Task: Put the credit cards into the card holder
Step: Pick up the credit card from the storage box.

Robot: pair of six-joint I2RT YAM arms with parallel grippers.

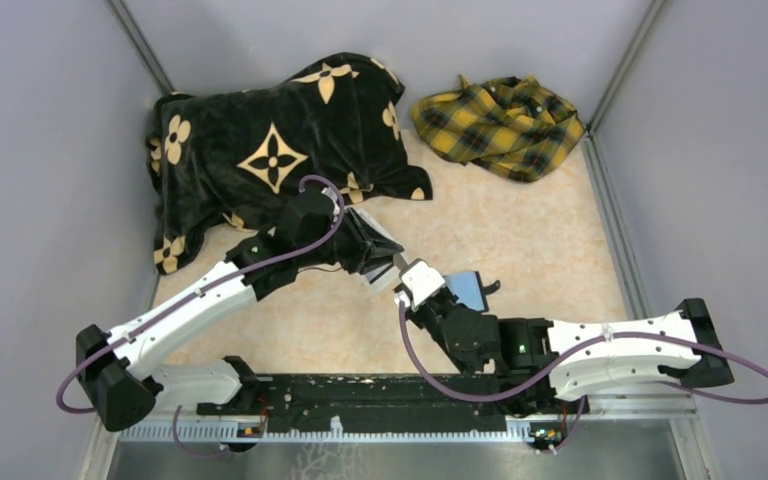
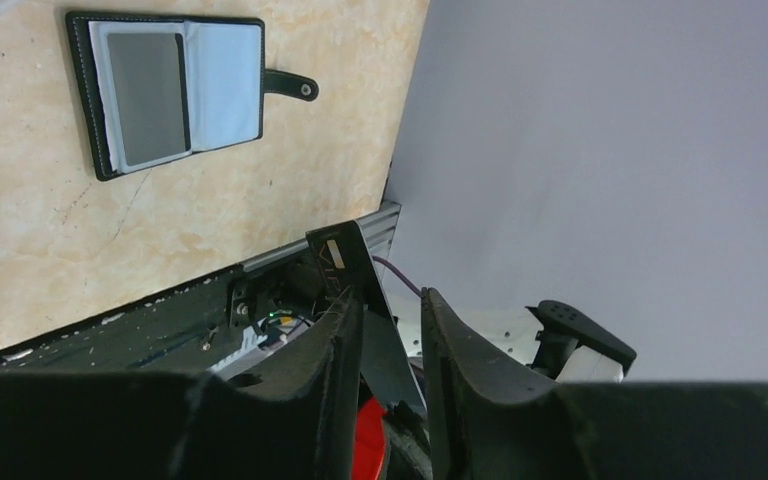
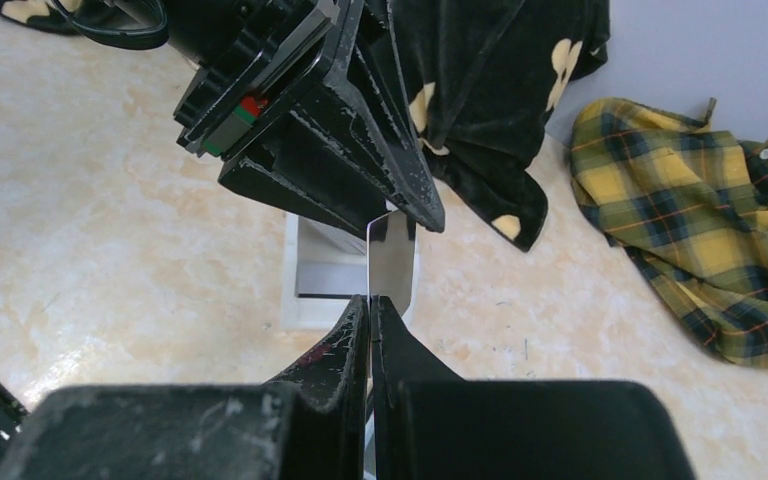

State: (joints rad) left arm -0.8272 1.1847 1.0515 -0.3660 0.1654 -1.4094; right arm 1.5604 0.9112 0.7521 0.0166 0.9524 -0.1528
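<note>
A black credit card (image 3: 392, 260) stands on edge between my two grippers. My right gripper (image 3: 370, 300) is shut on its lower edge. My left gripper (image 2: 392, 300) is at its upper edge with the fingers apart. There the card (image 2: 345, 260) leans against one finger and a gap shows on the other side. In the top view the grippers meet at the table's middle, left (image 1: 385, 255) and right (image 1: 405, 290). The black card holder (image 2: 170, 90) lies open on the table, grey slots up and strap out, partly hidden behind my right arm in the top view (image 1: 470, 290).
A clear-white open-top box (image 3: 345, 270) sits on the table just below the card. A black cloth with gold flowers (image 1: 270, 150) lies at the back left and a yellow plaid cloth (image 1: 500, 125) at the back right. Grey walls enclose the table.
</note>
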